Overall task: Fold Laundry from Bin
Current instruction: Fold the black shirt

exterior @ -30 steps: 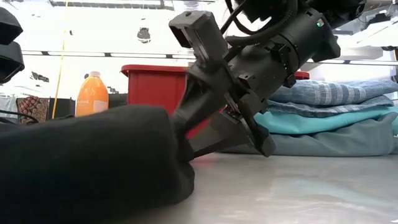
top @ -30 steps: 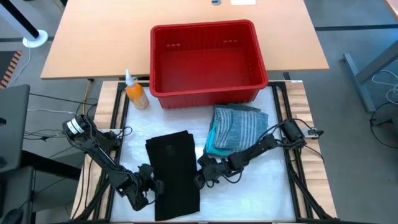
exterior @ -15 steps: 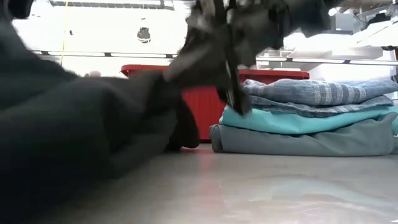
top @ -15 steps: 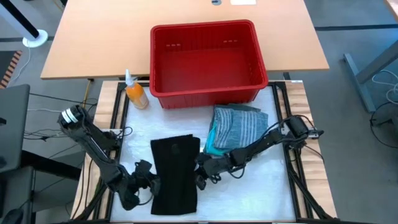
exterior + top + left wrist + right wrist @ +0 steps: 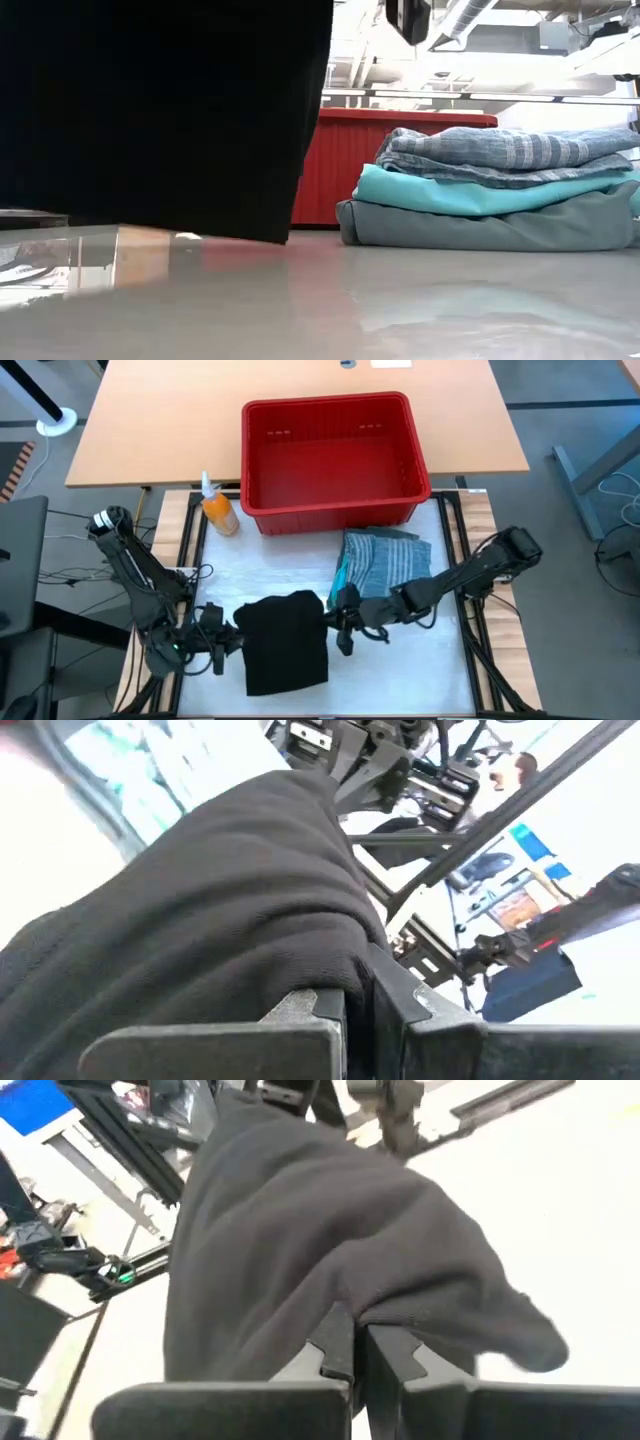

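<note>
Pale tabletop, front half: black garment (image 5: 286,640) hanging lifted between both arms, clear of the surface. Left gripper (image 5: 215,641) pinching its left edge, right gripper (image 5: 336,626) pinching its right edge; folded stack (image 5: 381,568) lying just beyond, red bin (image 5: 330,455) sitting behind.

No text, label, brand, number or sign can be read in any view. The orange bottle (image 5: 218,513) just beside the red bin (image 5: 255,510) shows no legible label, and the bin's walls are plain. Blue and orange panels in the room beyond the table, seen from the left wrist, are too blurred to make out any lettering.
</note>
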You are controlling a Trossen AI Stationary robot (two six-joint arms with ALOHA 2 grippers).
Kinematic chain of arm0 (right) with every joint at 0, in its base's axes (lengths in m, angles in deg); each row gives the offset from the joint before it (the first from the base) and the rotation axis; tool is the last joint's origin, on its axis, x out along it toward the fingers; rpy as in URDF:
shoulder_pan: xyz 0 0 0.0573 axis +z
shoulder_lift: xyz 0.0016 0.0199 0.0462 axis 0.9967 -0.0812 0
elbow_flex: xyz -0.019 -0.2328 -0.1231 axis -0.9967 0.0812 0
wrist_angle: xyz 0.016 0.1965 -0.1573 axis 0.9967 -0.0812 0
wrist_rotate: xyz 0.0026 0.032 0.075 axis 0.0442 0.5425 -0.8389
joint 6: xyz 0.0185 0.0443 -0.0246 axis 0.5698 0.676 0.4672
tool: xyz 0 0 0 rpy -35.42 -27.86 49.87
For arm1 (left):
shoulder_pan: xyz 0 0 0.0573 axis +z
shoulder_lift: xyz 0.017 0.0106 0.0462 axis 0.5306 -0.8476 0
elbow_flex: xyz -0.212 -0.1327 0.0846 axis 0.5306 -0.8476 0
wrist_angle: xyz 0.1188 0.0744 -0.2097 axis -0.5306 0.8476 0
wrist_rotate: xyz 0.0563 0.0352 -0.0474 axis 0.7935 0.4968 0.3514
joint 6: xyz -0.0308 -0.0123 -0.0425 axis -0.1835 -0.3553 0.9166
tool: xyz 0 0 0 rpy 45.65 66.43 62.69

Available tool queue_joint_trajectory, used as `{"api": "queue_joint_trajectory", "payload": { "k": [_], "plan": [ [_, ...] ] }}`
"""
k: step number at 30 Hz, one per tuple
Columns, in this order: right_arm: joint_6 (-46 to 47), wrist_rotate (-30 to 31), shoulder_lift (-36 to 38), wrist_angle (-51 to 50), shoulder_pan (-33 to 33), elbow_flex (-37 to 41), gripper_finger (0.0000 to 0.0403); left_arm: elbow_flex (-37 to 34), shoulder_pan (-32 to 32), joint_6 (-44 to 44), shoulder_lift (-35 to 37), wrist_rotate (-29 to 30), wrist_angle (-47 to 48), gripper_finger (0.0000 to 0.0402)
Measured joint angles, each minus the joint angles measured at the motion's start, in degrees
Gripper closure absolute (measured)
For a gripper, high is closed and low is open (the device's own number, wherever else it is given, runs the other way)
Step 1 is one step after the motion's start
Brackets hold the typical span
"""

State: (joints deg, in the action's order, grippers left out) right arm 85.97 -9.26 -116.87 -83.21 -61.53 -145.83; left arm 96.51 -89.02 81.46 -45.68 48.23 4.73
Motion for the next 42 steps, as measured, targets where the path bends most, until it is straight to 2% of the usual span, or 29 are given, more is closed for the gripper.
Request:
{"api": "queue_joint_trajectory", "payload": {
  "k": [5, 15, 19, 22, 25, 28, 32, 36, 39, 42],
  "plan": [
    [-6.8, 4.7, 2.4, -0.5, 2.0, 0.0, 0.0375, 0.0, 0.0, -4.9, 1.8, -0.8, -2.1, 0.0401],
    [-19.5, 12.0, 3.6, -0.5, 5.2, 0.0, 0.0376, 0.0, -0.1, -7.1, 2.5, -2.4, -4.3, 0.0401],
    [-29.5, 14.8, 3.6, 0.3, 6.2, 0.0, 0.0378, 0.0, -0.1, -10.9, 2.5, -2.6, -7.8, 0.0401],
    [-37.5, 16.1, 3.6, 0.6, 6.5, 0.0, 0.0376, 0.0, 0.1, -14.2, 2.5, -2.7, -9.9, 0.0401],
    [-40.1, 16.6, 3.6, 0.4, 5.4, 0.0, 0.0376, 0.0, 1.2, -15.2, 2.5, -2.7, -9.6, 0.0402],
    [-41.8, 15.7, 3.6, -0.7, 2.9, 0.0, 0.0377, 0.0, 3.3, -15.3, 2.5, -3.3, -6.7, 0.0401],
    [-47.3, 13.7, 3.6, -0.5, -1.0, 0.0, 0.0377, 0.0, 8.5, -15.6, 2.5, -7.5, -1.0, 0.0401],
    [-56.7, 13.7, 3.6, 3.1, -3.9, 0.0, 0.0376, 0.0, 12.6, -23.4, 2.5, -10.3, -0.9, 0.0401],
    [-61.5, 13.2, 3.6, 2.4, -6.0, 0.0, 0.0375, 1.0, 15.0, -32.5, 2.5, -10.2, 0.0, 0.0401],
    [-68.3, 13.0, 3.6, 2.4, -8.2, 0.5, 0.0376, 4.4, 17.1, -40.1, 2.5, -8.1, 5.5, 0.0401]
  ]
}}
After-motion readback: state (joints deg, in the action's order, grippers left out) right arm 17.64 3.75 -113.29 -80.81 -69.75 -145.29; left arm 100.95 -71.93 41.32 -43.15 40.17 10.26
